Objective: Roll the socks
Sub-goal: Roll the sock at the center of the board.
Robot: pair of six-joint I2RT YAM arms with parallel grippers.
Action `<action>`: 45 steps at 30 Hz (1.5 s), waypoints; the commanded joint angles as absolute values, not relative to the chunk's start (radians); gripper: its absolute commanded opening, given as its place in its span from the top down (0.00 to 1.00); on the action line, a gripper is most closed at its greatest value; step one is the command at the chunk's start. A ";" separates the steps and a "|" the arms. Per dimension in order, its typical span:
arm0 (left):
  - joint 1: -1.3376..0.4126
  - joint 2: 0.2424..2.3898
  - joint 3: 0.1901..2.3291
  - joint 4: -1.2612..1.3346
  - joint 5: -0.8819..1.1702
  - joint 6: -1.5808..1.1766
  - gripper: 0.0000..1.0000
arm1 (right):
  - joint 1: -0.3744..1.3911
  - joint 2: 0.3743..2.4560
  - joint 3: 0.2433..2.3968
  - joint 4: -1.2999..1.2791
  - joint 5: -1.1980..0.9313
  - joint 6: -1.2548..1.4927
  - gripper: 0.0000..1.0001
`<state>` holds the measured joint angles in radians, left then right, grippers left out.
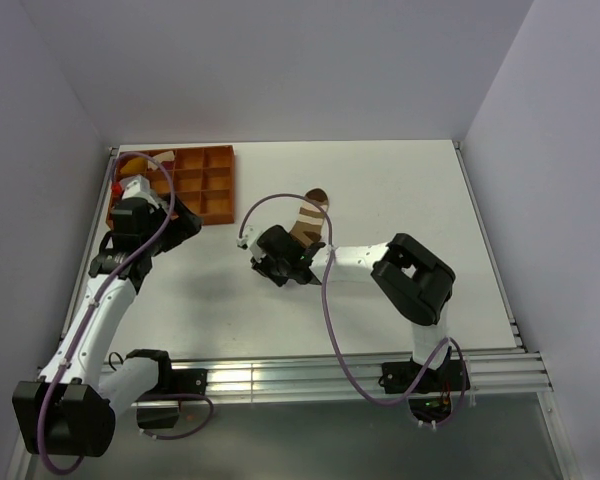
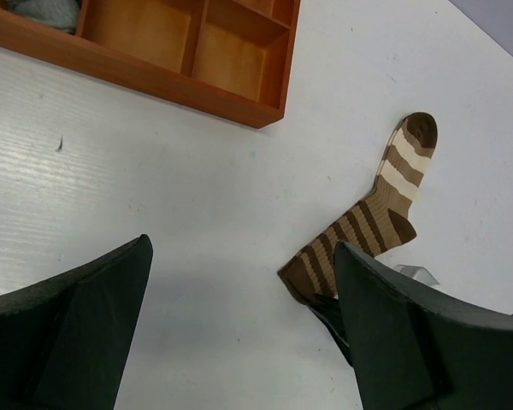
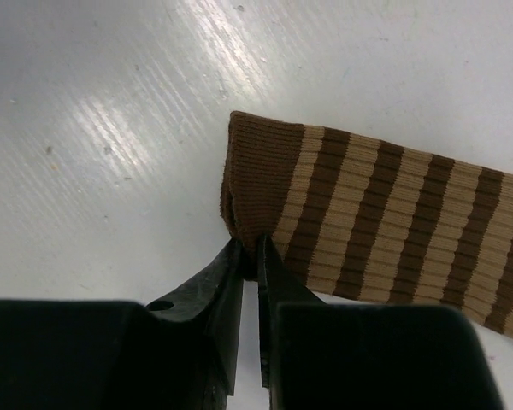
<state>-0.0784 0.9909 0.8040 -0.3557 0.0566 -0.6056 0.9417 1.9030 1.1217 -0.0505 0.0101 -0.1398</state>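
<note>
Jaws of the right gripper (image 3: 250,249) are clamping only the cuff corner of the striped sock (image 3: 385,222), lying midway between left and right edges of the table (image 1: 420,190), risking slippage during rolling.

White table (image 1: 400,190) enclosed by plain pale lavender walls (image 1: 280,60), evenly lit.
</note>
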 commanded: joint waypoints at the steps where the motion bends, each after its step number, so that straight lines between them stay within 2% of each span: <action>1: -0.092 1.002 0.792 -0.319 0.107 -0.638 0.08 | 0.940 1.910 1.104 -0.072 -0.078 -0.063 0.94; 3: -0.101 1.006 0.790 -0.321 0.107 -0.652 0.08 | 0.934 1.916 1.109 -0.069 -0.126 -0.048 0.97; 9: -0.127 1.019 0.775 -0.310 0.106 -0.681 0.08 | 0.893 1.927 1.112 -0.048 -0.250 0.047 0.98; 19: -0.179 1.054 0.675 -0.215 0.143 -0.790 0.11 | 0.739 1.959 1.111 -0.003 -0.528 0.253 1.00; 30: -0.305 1.144 0.614 -0.079 0.115 -0.896 0.17 | 0.641 2.031 1.035 0.239 -0.828 0.485 1.00; 38: -0.363 1.216 0.540 0.052 0.104 -0.963 0.29 | 0.601 2.062 1.029 0.301 -0.867 0.629 1.00; 41: -0.390 1.259 0.535 0.075 0.097 -0.988 0.38 | 0.595 2.066 1.032 0.287 -0.847 0.630 1.00; 45: -0.429 1.287 0.512 0.116 0.087 -1.023 0.56 | 0.592 2.075 1.031 0.294 -0.847 0.635 1.00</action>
<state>-0.4057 1.2762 0.5323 0.0288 0.1066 -0.9836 0.5991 2.0586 1.0370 0.2668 -0.8448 0.6163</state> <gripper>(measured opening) 0.459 0.129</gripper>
